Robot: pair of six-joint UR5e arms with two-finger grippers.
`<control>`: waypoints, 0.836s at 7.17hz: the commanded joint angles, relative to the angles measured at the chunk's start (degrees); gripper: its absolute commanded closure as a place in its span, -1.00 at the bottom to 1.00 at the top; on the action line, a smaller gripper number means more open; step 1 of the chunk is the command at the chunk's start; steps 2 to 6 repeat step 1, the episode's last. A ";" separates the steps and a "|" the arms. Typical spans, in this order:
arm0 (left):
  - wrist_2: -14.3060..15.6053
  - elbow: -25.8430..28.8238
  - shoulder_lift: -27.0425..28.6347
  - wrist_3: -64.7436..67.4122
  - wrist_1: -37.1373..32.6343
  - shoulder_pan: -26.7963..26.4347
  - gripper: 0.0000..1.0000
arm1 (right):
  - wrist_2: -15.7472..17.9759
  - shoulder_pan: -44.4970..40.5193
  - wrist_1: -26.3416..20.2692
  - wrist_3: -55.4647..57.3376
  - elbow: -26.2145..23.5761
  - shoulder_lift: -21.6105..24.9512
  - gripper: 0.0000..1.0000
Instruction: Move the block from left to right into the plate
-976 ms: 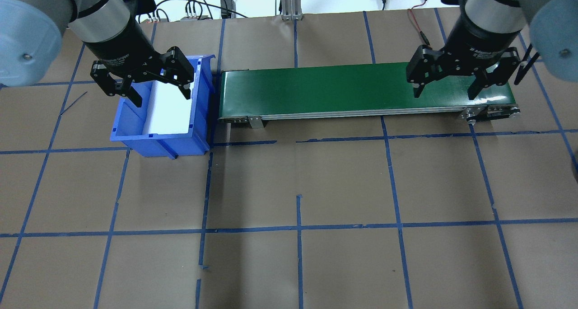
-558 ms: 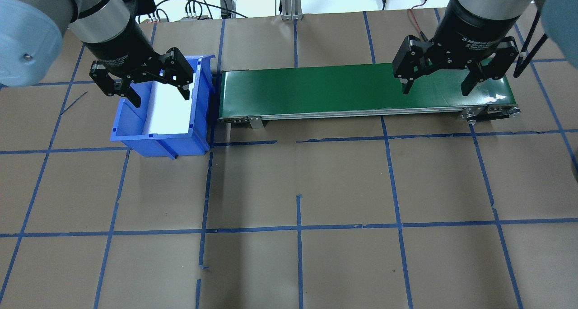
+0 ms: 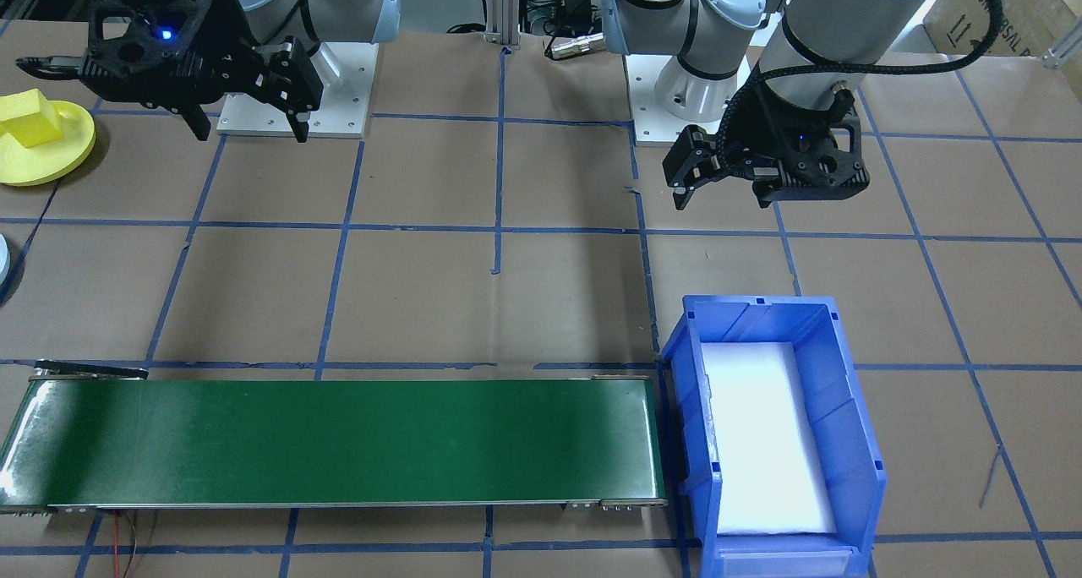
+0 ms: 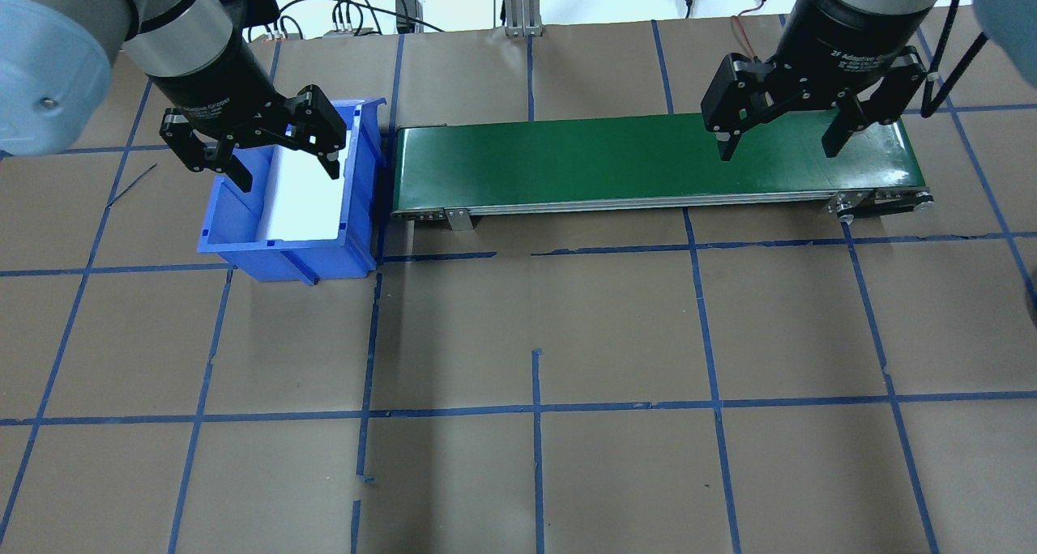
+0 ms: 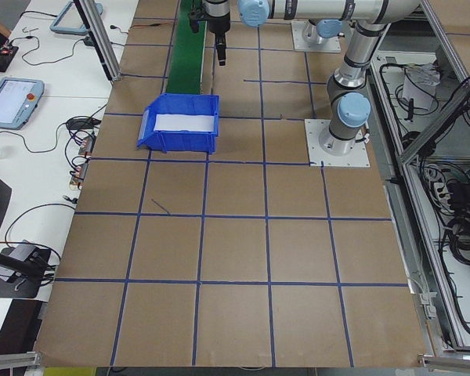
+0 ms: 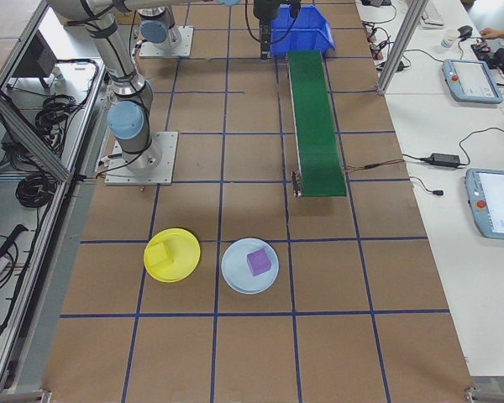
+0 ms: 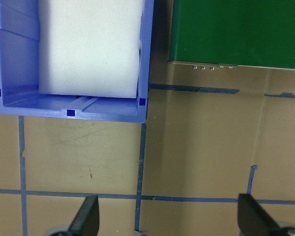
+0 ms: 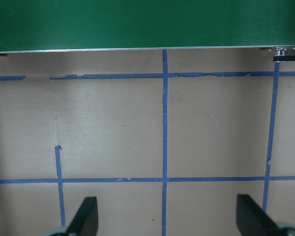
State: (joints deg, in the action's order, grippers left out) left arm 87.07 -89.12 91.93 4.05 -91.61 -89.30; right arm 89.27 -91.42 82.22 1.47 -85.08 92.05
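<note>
Fingers of both the left gripper (image 4: 253, 159) and right gripper (image 4: 784, 139) are spread, empty. The yellow block (image 6: 160, 254) already lies in the plate (image 6: 185, 260); both arms are best parked clear.

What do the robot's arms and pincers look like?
Both arms are thick silver-grey tubes with pale blue round caps at the joints. Each ends in a black cylinder wrist with small white writing and a black two-finger pincer: the left pincer, the right pincer. A black ribbed cable loops along the left arm, and tiny blue lights glow near the wrists.
</note>
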 commanded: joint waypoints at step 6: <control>0.11 0.00 0.00 -0.01 0.90 0.00 -1.00 | -0.06 0.02 0.04 -0.16 0.18 -0.02 -1.00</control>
